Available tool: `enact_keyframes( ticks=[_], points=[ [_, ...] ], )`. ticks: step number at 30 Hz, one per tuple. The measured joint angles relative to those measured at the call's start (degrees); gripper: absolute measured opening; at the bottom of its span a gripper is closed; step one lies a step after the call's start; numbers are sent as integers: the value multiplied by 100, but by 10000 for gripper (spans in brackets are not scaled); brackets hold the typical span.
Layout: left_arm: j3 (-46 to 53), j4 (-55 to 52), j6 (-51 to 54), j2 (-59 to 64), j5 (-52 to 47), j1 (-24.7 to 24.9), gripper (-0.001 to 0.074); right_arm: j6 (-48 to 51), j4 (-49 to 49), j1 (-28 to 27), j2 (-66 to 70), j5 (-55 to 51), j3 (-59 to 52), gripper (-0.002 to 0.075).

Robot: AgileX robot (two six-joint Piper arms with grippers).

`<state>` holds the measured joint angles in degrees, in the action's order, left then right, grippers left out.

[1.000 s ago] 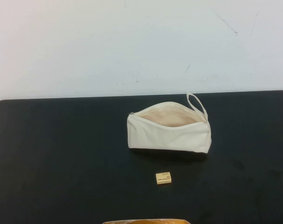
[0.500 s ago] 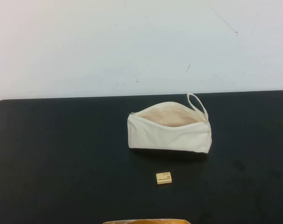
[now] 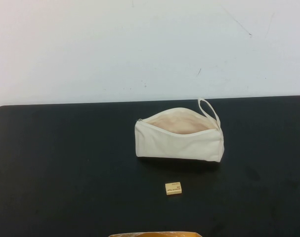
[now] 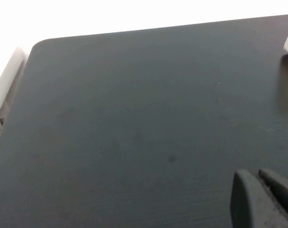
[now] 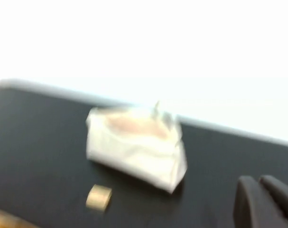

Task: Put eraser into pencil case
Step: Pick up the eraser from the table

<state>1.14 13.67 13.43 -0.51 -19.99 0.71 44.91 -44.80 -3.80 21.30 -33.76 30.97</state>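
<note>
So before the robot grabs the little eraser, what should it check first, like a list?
1. Pencil case mouth unzipped, peach lining showing: ok.
2. Eraser lying flat on the black table, apart from the case, nearer the robot: ok.
3. Nothing sitting on or against the eraser: ok.
4. Right gripper facing the case and eraser from a distance, holding nothing: ok; not over the eraser yet: not ok.
5. Left gripper over bare table, away from both things: ok.
6. Either gripper open wide enough: not ok, both are closed.
</note>
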Motion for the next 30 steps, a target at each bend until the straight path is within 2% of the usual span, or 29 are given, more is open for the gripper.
enact_keyframes(
  ticks=[6,10,13,15,18,25,30],
  points=[
    [0,0,0,0,0,0,-1,317,273,0,2011,-1612,1419,0],
    [0,0,0,0,0,0,-1,590,-248,26,3175,-2216,2282,0],
    [0,0,31,0,0,0,-1,701,-382,285,3950,-2423,2938,0],
    [0,0,31,0,0,0,-1,675,-228,665,4378,-2445,3385,0],
    [0,0,53,0,0,0,-1,247,543,1406,5049,-2457,4097,0],
    [0,0,66,0,0,0,-1,-1784,2758,3190,6733,-2785,5575,0],
    [0,0,79,0,0,0,-1,-2908,3917,4034,8044,-3489,6596,0]
  ],
)
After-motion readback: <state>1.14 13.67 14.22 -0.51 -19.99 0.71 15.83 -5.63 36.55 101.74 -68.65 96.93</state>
